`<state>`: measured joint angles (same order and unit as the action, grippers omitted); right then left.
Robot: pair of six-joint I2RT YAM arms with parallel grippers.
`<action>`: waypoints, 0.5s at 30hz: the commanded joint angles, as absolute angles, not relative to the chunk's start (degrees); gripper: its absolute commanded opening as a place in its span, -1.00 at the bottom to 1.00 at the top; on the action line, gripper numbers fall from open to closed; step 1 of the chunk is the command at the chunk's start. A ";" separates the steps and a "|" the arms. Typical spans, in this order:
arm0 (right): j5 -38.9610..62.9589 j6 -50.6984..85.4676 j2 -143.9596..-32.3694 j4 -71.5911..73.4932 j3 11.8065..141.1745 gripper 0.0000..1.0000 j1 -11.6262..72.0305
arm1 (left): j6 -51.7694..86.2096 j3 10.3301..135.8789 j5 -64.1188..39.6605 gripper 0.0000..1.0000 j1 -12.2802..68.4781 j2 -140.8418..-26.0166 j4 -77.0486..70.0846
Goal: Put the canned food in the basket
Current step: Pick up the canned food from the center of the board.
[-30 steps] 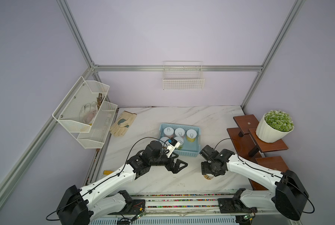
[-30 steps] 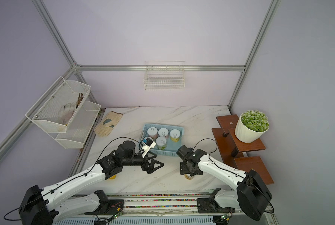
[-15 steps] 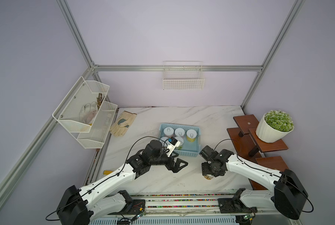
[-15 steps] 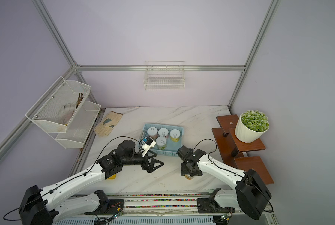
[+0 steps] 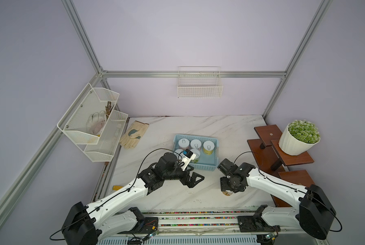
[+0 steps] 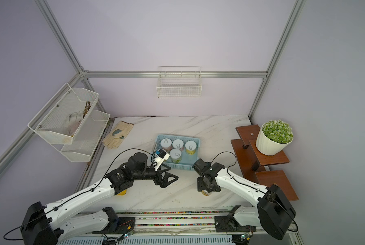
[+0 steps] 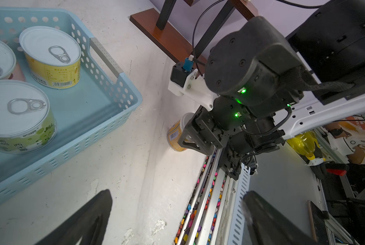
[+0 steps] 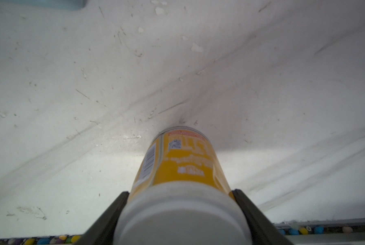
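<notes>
At the table's front edge, right of centre: a short yellow-labelled tin with a plain white top stands upright on the white marble-patterned tabletop, outside the basket and close to the coloured rail.
Right arm: yours reaches in from its front-right base, with the wrist bent so the tool points straight down over that tin.
Right gripper: you have both black fingers pressed against opposite sides of the tin, just below its top. It is clamped, and the tin's base rests on the table.
Left arm: yours stretches diagonally from the front-left base, the forearm low and the wrist roughly level.
Left gripper: it is spread wide with nothing between the fingers. It hovers over bare table just in front of the middle of the basket's front side, apart from the basket.
Basket: the light blue rectangular plastic basket with slotted sides sits mid-table, beyond both grippers.
In the basket: five pull-ring tins stand upright. Your left wrist camera partly hides one in both top views.
</notes>
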<state>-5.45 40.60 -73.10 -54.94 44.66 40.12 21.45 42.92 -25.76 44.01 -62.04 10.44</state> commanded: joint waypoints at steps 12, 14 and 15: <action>-5.40 35.79 -67.90 -63.19 58.07 -0.75 39.75 | 21.27 42.95 -16.84 1.00 43.34 -56.88 10.85; -5.78 34.68 -69.16 -64.40 61.65 -0.89 39.76 | 21.60 42.58 -16.95 1.00 42.49 -56.39 10.79; -6.18 34.07 -70.02 -65.03 63.65 -0.98 39.76 | 21.77 42.42 -17.26 1.00 41.91 -56.19 10.70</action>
<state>-5.41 36.86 -69.10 -62.98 58.81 40.12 21.52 42.89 -18.37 43.16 -57.54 11.86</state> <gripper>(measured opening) 0.723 0.998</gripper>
